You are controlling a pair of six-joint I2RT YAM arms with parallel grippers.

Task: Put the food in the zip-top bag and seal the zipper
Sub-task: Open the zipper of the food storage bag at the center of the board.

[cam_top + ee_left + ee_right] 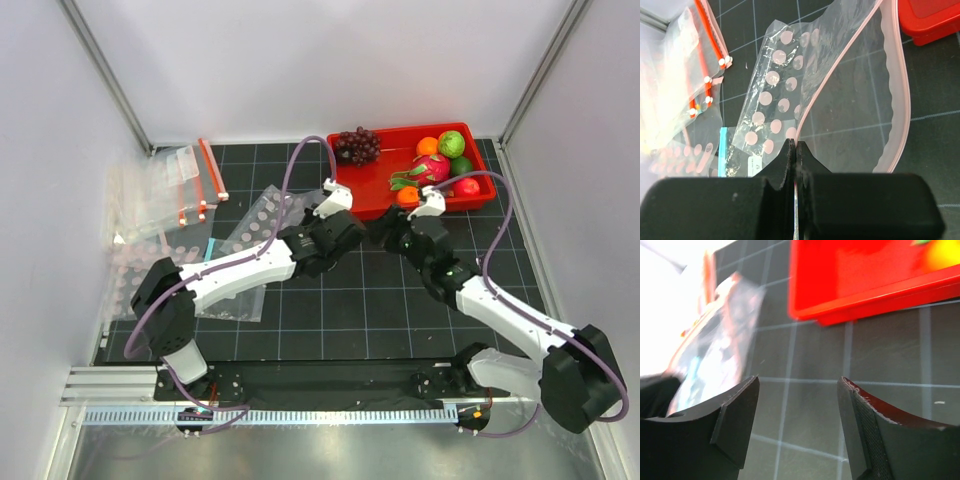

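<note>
1. Bags (170,185) with orange strips lie piled at the left of the tabletop (370,300).
2. The left gripper (796,148) has its jaws clamped on the pink zipper (900,95) of the zip-top bag (774,95), whose mouth gapes open.
3. The right gripper (799,385) holds its jaws apart, nothing between them, near the red tray (850,285).
4. The dragon fruit (432,168) and the grape bunch (357,146) lie in that tray.

The overhead camera looks down from well back of the red tray (362,188), which all views share. The left wrist camera hangs close by its left corner; the right, blurred, seemingly faces its near wall.
</note>
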